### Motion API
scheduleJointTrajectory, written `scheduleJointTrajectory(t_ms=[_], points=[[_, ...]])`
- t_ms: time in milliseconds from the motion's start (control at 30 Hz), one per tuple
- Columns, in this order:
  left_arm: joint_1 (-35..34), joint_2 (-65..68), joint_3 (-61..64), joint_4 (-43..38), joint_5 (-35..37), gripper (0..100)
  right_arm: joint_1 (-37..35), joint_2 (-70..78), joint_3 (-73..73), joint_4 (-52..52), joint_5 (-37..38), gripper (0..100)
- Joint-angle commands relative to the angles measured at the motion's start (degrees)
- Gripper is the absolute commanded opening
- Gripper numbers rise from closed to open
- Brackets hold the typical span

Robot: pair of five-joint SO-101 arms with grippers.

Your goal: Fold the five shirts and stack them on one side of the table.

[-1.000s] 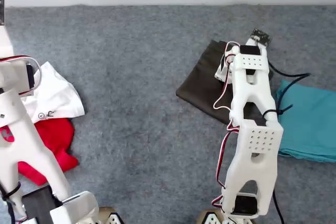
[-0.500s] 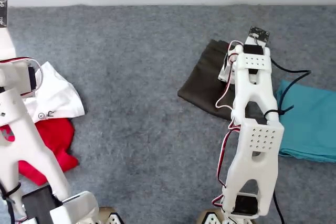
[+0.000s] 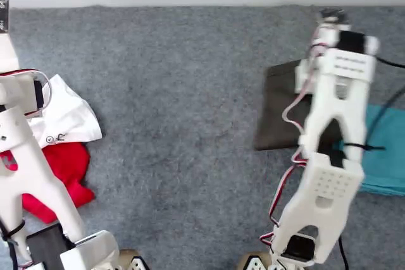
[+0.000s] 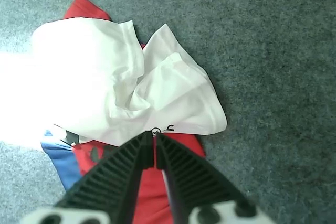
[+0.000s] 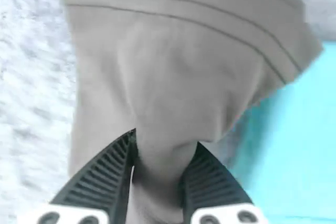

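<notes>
From the high view, the grey table [image 3: 177,105] holds two groups of clothing well apart. On the left side, a crumpled white shirt [image 3: 66,115] lies partly over a red shirt [image 3: 63,169], with the left arm [image 3: 25,156] standing above them. On the right side, a folded brown shirt [image 3: 278,109] lies just beside a teal shirt [image 3: 387,150]. The right arm [image 3: 332,124] stretches across both and hides the line where they meet, along with its own fingers.

The left wrist view brings out what the high view keeps covered: a blue shirt [image 4: 55,161] peeks from under the red shirt [image 4: 144,192], and the white shirt [image 4: 121,82] is bunched in loose folds on top. The left gripper [image 4: 153,137] hangs over the white shirt's hem with its fingers pressed together, no cloth between them.

The right wrist view settles the right arm's grasp. The right gripper [image 5: 164,142] is clamped on a raised pinch of the brown shirt [image 5: 173,66], cloth bulging between the jaws. The teal shirt [image 5: 294,145] shows along the brown shirt's edge.
</notes>
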Motion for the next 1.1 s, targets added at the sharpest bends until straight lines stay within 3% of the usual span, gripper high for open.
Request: scheduleJointTrajectory(t_ms=[0, 367, 1067], points=[[0.0, -1.41, -0.22, -0.35, -0.62, 2, 5.41, -7.34, -1.93, 2.42, 7.91, 0.9], [0.26, -1.32, -0.13, -2.02, -0.62, 2, 19.38, -8.04, -1.67, 2.33, 22.68, 0.9], [0.26, -1.32, -0.13, -2.02, -0.62, 2, 31.16, -3.03, -1.93, -0.57, 36.4, 0.9]])
